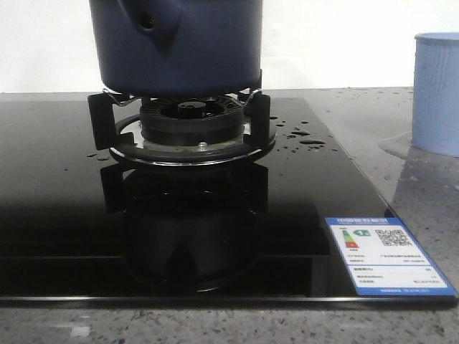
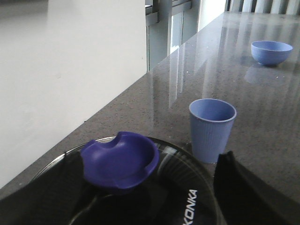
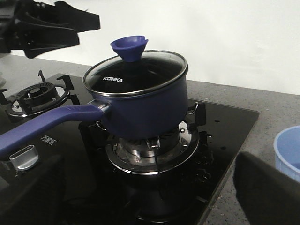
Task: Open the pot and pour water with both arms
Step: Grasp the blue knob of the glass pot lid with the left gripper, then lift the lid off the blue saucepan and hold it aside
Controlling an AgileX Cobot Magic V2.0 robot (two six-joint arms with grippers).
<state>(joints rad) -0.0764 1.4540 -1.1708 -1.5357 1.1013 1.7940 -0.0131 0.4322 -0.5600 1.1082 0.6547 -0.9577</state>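
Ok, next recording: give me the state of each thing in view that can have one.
pot: upright on the burner, closed
glass lid: seated on the pot, knob up
pot handle: not held
left end effector: above and beside the lid, touching nothing; jaw state unclear
ribbed cup: upright on the counter, looks empty
bowl: upright, far down the counter

Left gripper (image 3: 86,21) aloft, fingers (image 2: 243,187) apart.

Matte navy pot (image 3: 145,110) with glass lid (image 3: 136,75), glossy black cooktop (image 1: 57,179), speckled stone counter (image 2: 262,117), ribbed plastic cup (image 2: 212,129)
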